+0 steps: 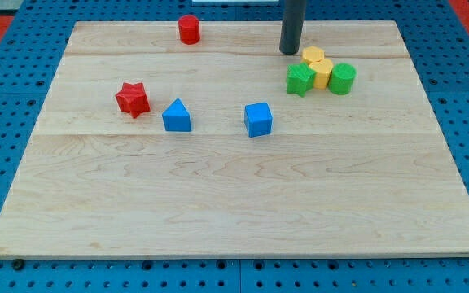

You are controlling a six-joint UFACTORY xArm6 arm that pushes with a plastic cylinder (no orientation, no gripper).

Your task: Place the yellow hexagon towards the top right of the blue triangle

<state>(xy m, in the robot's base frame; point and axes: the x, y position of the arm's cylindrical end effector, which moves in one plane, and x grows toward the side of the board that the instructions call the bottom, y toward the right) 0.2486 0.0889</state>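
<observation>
The yellow hexagon (pixel 313 56) lies near the view's top right, just above another yellow block (pixel 322 73). The blue triangle (pixel 177 116) lies left of the board's middle. My tip (pixel 290 51) stands just to the left of the yellow hexagon, close to it or touching it; I cannot tell which. It is far to the upper right of the blue triangle.
A green star (pixel 300 79) and a green cylinder (pixel 342 78) flank the lower yellow block. A blue cube (pixel 258 119) lies right of the triangle, a red star (pixel 133 99) left of it. A red cylinder (pixel 189 29) stands near the top edge. The wooden board (pixel 234 203) ends at all sides.
</observation>
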